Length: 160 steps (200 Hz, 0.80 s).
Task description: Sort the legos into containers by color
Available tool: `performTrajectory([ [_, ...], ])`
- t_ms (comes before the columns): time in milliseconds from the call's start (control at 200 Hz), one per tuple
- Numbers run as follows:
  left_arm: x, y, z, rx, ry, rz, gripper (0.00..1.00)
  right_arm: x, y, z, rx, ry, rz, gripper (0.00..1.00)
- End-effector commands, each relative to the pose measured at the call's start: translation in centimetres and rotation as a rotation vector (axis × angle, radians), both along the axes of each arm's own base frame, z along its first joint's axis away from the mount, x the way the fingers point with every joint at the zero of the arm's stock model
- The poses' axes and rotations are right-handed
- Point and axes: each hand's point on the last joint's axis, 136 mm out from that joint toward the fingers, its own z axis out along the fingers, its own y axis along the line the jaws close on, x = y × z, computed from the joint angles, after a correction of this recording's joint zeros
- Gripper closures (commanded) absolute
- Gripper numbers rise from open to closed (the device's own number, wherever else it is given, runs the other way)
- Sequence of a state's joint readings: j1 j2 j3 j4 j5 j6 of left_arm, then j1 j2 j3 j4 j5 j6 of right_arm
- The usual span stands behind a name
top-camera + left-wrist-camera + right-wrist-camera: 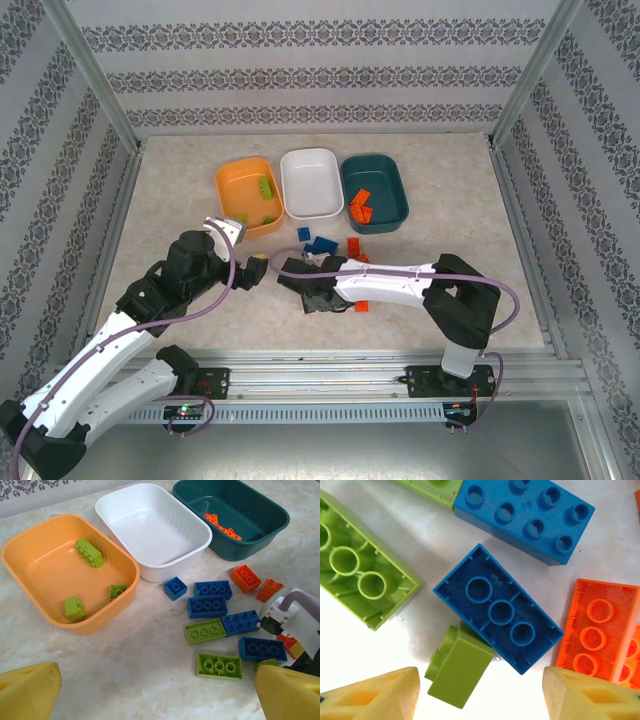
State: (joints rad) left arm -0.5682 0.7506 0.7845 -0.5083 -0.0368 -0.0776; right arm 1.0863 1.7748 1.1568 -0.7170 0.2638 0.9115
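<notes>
Facing the white tub (pixel 150 527), you have the loose legos (pixel 207 605) just in front of it.
Your left gripper (pixel 157 680) and right gripper (pixel 480 685) both hold their jaws apart, empty; pinch the overturned blue brick (pixel 500 612) across its long sides, it seems light, stiff and slippery.

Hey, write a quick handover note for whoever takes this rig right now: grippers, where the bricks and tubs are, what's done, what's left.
Left gripper: open, empty, over bare table near the orange tub.
Right gripper: open, low over the table; a small lime brick lies between its fingertips, ungripped.
Done: three lime bricks in the orange tub, orange pieces in the teal tub.
Left: white tub holds none; five blue bricks, loose lime bricks and loose orange bricks sit on the table.
</notes>
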Motion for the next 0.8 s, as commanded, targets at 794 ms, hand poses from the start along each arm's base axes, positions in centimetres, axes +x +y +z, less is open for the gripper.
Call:
performTrajectory([
  [794, 0.1, 0.2, 1.2, -0.008, -0.04, 0.001, 0.0, -0.1, 1.1, -2.0, 0.072, 0.069, -0.025, 0.5],
])
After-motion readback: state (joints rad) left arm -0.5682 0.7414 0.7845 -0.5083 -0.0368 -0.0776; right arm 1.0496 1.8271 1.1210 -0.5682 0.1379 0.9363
